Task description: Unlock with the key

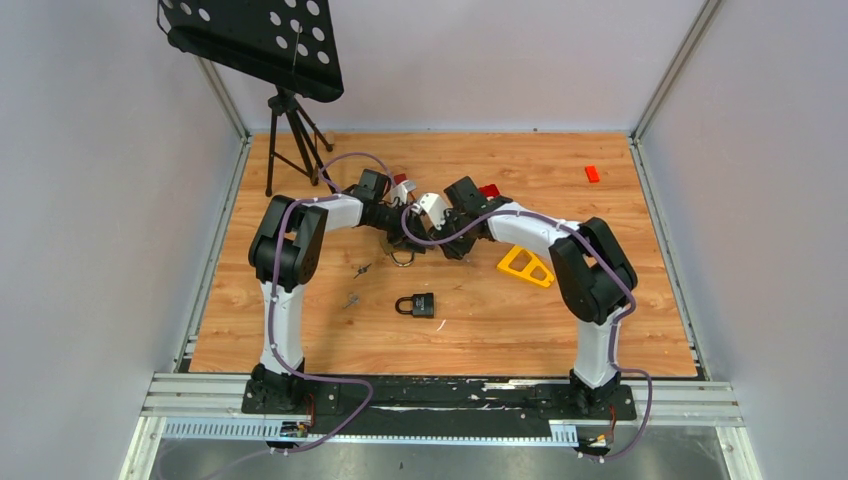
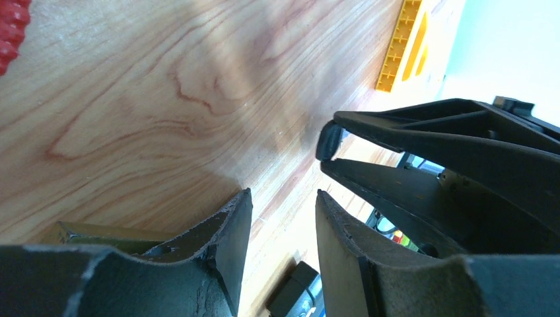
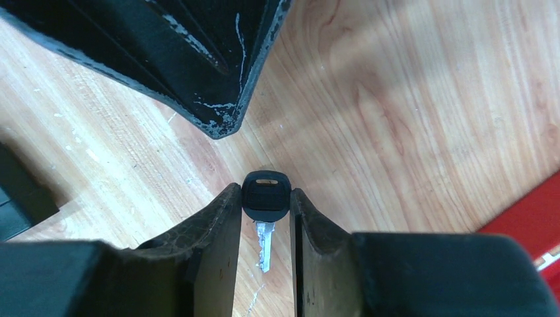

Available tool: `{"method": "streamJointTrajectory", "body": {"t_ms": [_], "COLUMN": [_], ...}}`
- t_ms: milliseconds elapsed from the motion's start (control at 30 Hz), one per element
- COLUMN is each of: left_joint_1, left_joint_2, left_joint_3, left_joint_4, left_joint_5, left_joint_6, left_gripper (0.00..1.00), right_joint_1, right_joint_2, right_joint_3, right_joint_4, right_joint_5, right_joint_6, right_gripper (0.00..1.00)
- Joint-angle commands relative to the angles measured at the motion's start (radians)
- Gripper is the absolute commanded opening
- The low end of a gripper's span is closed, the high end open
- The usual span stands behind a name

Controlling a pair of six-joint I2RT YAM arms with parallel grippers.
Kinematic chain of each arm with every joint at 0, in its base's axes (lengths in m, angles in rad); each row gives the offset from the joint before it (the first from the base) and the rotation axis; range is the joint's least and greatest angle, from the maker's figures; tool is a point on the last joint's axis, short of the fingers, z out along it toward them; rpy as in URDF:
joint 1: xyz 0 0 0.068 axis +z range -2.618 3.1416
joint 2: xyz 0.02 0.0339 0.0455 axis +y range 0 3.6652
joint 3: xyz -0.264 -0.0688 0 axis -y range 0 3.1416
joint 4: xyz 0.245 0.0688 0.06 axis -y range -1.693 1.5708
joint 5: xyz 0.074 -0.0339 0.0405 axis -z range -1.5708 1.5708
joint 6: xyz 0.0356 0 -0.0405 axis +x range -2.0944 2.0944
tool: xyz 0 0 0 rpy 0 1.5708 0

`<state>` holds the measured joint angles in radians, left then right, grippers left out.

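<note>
A black padlock (image 1: 418, 305) lies flat on the wooden table, in front of both grippers. My right gripper (image 3: 265, 189) is shut on the black head of a key (image 3: 265, 196), and the silver blade points back between the fingers. My left gripper (image 2: 282, 193) is open and empty, just off the table. It faces the right gripper's fingers (image 2: 422, 142), whose tips pinch the key head (image 2: 328, 141). In the top view the two grippers (image 1: 405, 240) (image 1: 442, 243) meet tip to tip behind the padlock. A dark boxy thing (image 2: 295, 292) shows between the left fingers; I cannot tell if it is the padlock.
A yellow plastic piece (image 1: 527, 265) lies right of the grippers and also shows in the left wrist view (image 2: 404, 39). Small metal bits (image 1: 362, 268) (image 1: 350, 298) lie left of the padlock. A red block (image 1: 592, 173) sits at the back right. A tripod (image 1: 285, 140) stands at the back left.
</note>
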<state>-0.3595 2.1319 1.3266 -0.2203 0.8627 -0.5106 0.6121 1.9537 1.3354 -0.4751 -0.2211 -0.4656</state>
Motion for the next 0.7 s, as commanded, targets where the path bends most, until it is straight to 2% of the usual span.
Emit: {"method": "streamJointTrajectory", "body": {"t_ms": [0,233,467,667], "left_joint_1": [0.000,-0.022,-0.050,-0.051], "left_joint_2": [-0.027,-0.023,-0.001,0.025], "left_joint_3": [-0.015,-0.009,-0.006,-0.057], "left_joint_4": [0.021,0.057,0.160,0.382], "left_joint_5": [-0.022,0.022,0.097,0.185], "left_joint_6": [0.012,-0.012,-0.084,-0.236], "left_gripper": [0.50,0.50,0.50,0.49], "right_joint_1": [-0.005,-0.006,-0.005,-0.005], "right_joint_2": [-0.079,-0.090,-0.111,-0.135], "right_joint_3": [0.027,0.031,0.033,0.013], "right_joint_4": [0.000,0.001,0.006,0.017], "right_joint_5": [-0.024,-0.045,-0.075,-0.080], "right_joint_6": [-0.009,-0.006,-0.004,-0.004], "right_gripper": [0.09,0.09,0.09,0.08]}}
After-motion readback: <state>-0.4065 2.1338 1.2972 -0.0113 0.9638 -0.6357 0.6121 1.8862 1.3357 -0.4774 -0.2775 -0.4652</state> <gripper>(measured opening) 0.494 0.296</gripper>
